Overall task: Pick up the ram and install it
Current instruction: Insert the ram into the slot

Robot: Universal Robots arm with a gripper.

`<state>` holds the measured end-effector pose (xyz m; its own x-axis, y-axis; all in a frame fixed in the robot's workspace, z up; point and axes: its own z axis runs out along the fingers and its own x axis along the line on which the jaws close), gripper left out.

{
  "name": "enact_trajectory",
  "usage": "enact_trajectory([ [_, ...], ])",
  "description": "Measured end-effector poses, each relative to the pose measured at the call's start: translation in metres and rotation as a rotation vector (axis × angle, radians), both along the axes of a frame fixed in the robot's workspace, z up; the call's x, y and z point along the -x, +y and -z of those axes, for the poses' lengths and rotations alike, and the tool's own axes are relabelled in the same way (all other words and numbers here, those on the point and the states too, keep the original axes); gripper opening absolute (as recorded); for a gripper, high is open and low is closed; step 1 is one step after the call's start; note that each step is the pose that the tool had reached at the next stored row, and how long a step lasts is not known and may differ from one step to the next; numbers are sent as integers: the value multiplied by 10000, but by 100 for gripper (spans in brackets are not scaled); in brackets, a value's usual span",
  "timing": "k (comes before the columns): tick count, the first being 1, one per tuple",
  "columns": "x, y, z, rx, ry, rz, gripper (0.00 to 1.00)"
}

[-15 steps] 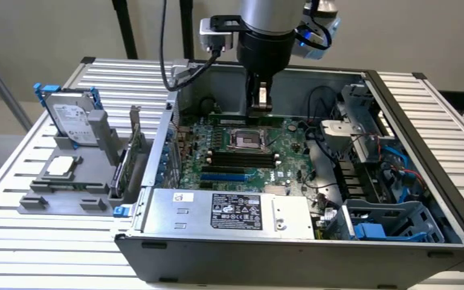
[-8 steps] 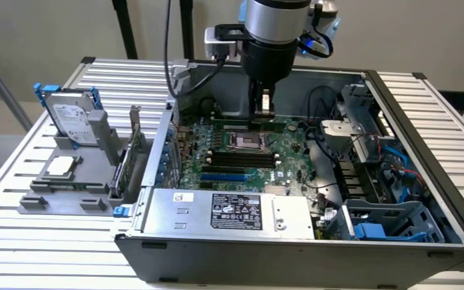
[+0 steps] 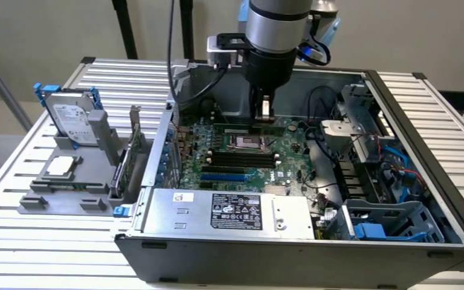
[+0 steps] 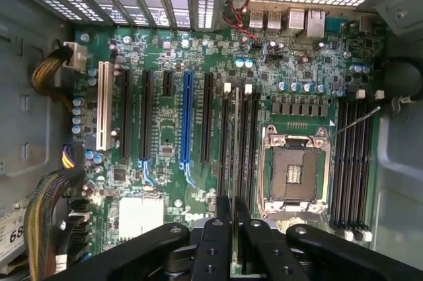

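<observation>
**Ram in the hand, right by its slot**

Picking up looks done: gripping the ram (image 4: pixel 234 155) between the pinched-together fingers of the hand (image 4: pixel 233 203). Thin edge facing the wrist view, lined up along the black memory slots (image 4: pixel 250 142) beside the open processor socket (image 4: pixel 293 174). Left to do, or to finish: pressing it all the way in. Cannot tell whether sitting in a slot or just above one.

Now for shapes and stuff, big to small:
- Ribbed silver metal tabletop (image 3: pixel 22 241).
- Boxy grey steel computer case (image 3: pixel 296 260), side off.
- Smooth round grey arm (image 3: pixel 277 30).
- Flat green motherboard (image 4: pixel 165 63), bumpy with tiny parts.
- Square shiny socket frame.
- Long skinny plastic slots.
- Hard black hand.
- Thin, stiff ram stick.
</observation>
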<state>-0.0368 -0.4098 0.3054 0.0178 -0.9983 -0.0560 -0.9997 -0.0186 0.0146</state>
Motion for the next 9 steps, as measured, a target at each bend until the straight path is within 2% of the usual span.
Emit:
enact_trajectory([
  [2,-2,19,37,9,-1,21,14],
  [9,-1,73,141,107,-1,169,14],
])
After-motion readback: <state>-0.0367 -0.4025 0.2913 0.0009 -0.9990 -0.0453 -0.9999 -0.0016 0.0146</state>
